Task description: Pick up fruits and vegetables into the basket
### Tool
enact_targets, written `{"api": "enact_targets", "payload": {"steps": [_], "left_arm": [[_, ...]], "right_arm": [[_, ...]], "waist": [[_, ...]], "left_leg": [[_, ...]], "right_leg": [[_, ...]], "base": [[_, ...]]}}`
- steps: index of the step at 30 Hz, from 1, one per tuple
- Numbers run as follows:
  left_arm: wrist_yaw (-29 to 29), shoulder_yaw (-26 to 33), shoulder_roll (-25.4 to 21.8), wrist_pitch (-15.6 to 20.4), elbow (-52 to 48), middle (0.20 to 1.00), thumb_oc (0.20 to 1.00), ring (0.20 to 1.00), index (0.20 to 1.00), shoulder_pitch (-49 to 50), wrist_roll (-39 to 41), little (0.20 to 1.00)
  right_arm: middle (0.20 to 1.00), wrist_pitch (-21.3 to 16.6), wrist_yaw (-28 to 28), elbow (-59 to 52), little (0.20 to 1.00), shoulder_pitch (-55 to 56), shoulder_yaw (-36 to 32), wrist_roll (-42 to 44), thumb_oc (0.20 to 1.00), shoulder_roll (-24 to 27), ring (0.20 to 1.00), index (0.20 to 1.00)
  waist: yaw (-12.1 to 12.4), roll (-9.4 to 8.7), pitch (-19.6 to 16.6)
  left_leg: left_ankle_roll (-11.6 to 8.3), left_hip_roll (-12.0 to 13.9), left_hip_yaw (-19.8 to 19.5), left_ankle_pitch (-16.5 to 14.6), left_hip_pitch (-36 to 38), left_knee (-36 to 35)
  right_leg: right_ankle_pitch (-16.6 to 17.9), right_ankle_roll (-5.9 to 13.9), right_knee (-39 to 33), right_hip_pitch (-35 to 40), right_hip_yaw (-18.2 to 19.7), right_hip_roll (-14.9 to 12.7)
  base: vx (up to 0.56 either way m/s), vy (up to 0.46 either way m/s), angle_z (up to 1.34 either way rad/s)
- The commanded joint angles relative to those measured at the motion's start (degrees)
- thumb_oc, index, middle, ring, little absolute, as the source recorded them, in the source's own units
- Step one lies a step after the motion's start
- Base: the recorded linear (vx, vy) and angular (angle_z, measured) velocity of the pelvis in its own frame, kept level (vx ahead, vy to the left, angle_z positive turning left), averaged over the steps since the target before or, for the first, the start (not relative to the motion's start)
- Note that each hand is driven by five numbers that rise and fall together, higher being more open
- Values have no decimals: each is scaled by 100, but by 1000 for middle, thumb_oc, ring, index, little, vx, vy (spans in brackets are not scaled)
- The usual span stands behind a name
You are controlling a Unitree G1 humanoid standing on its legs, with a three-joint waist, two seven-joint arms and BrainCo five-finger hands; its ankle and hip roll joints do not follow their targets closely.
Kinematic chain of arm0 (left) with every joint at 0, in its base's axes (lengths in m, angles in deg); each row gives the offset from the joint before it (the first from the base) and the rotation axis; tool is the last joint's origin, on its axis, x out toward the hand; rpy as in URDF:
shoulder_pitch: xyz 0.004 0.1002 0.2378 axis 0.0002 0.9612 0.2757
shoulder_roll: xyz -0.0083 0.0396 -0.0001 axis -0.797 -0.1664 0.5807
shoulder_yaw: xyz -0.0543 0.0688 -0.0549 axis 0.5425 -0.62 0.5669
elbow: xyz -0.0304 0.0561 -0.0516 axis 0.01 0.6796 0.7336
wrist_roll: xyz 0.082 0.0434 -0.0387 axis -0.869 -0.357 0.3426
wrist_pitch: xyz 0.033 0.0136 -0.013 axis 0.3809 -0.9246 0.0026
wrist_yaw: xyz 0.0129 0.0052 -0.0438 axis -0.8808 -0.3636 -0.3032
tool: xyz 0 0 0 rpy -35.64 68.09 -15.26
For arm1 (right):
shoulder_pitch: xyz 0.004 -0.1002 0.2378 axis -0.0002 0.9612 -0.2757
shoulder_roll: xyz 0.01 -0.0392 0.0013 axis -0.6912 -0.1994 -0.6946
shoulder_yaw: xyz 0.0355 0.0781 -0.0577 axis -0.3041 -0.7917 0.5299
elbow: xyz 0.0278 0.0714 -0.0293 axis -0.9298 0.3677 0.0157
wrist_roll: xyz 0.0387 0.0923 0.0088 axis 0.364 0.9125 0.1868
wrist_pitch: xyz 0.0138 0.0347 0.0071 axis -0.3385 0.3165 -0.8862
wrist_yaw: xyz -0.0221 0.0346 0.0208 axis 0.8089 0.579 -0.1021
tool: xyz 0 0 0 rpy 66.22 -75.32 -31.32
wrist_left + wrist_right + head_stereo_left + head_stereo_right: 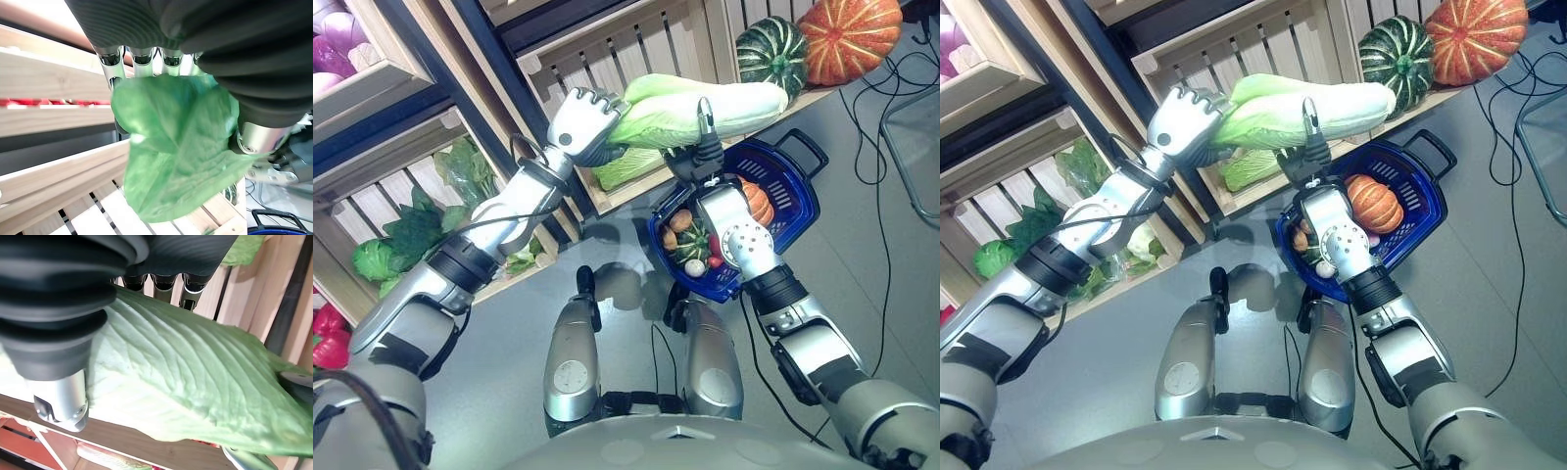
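A long pale-green napa cabbage point(724, 106) hangs in the air in front of the wooden crates. My left hand point(578, 122) is curled round its leafy end point(181, 147). My right hand point(707, 157) is closing on its middle from below, with the thumb point(58, 396) over the ribbed leaf point(186, 382) and the fingers behind it. The blue basket point(800, 186) sits just under the right hand. It holds an orange pumpkin point(1373, 201), a small green striped squash point(693, 243), a potato and a few small red and white pieces.
Slatted wooden crates point(636, 49) line the shelf behind. A green striped squash point(771, 54) and an orange pumpkin point(847, 34) rest at the top right. Another cabbage point(626, 166) lies in the crate below; leafy greens point(411, 235) and red peppers point(328, 338) lie at left.
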Motion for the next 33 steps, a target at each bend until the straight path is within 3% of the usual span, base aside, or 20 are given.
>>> {"api": "enact_targets", "payload": {"steps": [1, 4, 11, 12, 14, 15, 18, 19, 28, 33], "left_arm": [[262, -394, 154, 209, -877, 200, 200, 200, 200, 529, 130, 200], [144, -382, 70, -121, -890, 200, 200, 200, 200, 654, 268, 200], [-140, -144, -196, -392, -881, 200, 200, 200, 200, 950, 759, 200], [-172, -34, -235, -424, -852, 573, 573, 573, 573, 1079, 1091, 573], [-114, -5, -242, -503, -807, 1000, 1000, 1000, 1000, 1118, 1434, 1000], [-54, 115, -184, -622, -691, 1000, 1000, 1000, 1000, 1357, 2245, 1000], [-183, 238, -153, -602, -574, 1000, 1000, 1000, 1000, 1510, 2650, 1000], [-478, 425, -126, -479, -348, 1000, 1000, 1000, 1000, 1643, 3076, 1000], [-889, 1122, -82, -123, 267, 1000, 1000, 1000, 1000, 1576, 3895, 1000], [-1064, 1371, -60, -136, 553, 1000, 1000, 1000, 1000, 1202, 4136, 1000]], "right_arm": [[200, -931, -341, -298, 200, -578, -488, -922, 200, 20, 200, 200], [200, -1158, -184, -362, 200, -599, -671, -1443, 200, 198, 200, 200], [200, -1408, 61, -491, 200, -615, -1056, -2401, 200, 570, 200, 200], [200, -1470, 8, -537, 200, -584, -1163, -2648, 200, 691, 200, 200], [200, -1514, -12, -591, 200, -548, -1221, -2791, 200, 750, 200, 200], [200, -1656, -1, -745, 200, -475, -1373, -3141, 200, 965, 200, 200], [200, -1750, 180, -908, 200, -397, -1448, -3523, 200, 1111, 200, 200], [200, -1836, 458, -1142, 200, -249, -1601, -4164, 200, 1328, 200, 200], [200, -1950, 1279, -1715, 200, 285, -2187, -5644, 200, 1910, 200, 200], [200, -1646, 1706, -1816, 200, 462, -2336, -6464, 200, 2203, 200, 200]], "waist": [[-55, 48, -387], [-121, 91, -344], [-208, 173, -287], [-233, 192, -272], [-252, 207, -258], [-290, 232, -220], [-322, 246, -206], [-392, 258, -159], [-711, 206, -46], [-943, 240, 22]], "left_leg": [[94, -187, 239, -754, 159, 233], [102, -189, 254, -751, 135, 205], [114, -193, 292, -758, 53, 217], [117, -188, 307, -757, 40, 230], [126, -181, 314, -780, 36, 250], [111, -168, 330, -766, -19, 289], [115, -162, 341, -754, -41, 291], [113, -145, 353, -802, -74, 353], [124, -102, 482, -773, -319, 469], [103, -64, 590, -714, -547, 538]], "right_leg": [[324, 407, -797, 401, -9, -159], [326, 429, -794, 329, 27, -154], [322, 424, -762, 184, 85, -129], [319, 415, -754, 164, 97, -124], [296, 411, -735, 156, 110, -117], [289, 402, -700, 105, 126, -108], [287, 388, -685, 69, 139, -96], [214, 385, -575, -9, 183, -83], [155, 351, -308, -425, 390, -1], [124, 343, -95, -809, 570, 35]], "base": [[-38, 9, 2], [-55, 19, 0], [-46, 23, -4], [-10, 18, -9], [-32, 11, -5], [-35, 3, -1], [-27, -3, -3], [-15, -6, -4], [-35, -14, -12], [-33, 4, -19]]}}
